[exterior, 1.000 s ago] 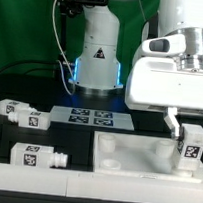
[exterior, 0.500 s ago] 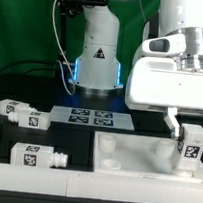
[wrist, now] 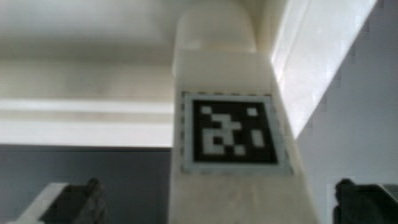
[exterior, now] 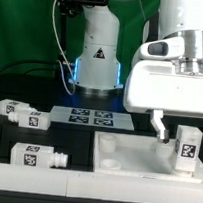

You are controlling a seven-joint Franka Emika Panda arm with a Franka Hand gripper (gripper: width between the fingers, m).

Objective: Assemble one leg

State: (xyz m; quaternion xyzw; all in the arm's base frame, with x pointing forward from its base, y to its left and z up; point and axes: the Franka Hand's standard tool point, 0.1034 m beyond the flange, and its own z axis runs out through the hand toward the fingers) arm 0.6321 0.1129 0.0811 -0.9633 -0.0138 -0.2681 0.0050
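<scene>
Standing upright, stubby white leg [exterior: 186, 148] with black-and-white tag, end effector [wrist: 217, 203] released.

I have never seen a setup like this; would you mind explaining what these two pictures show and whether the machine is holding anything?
This is a robot arm ending in a two-finger gripper. One picture comes from a camera standing off the arm, the other from a camera on its wrist, looking along the fingers. On the black table lie a flat white panel, three loose legs and a marker board. A fourth leg stands upright on the panel, at the exterior view's right. The gripper is open, one finger on each side of that leg without touching it, so nothing is held.
</scene>
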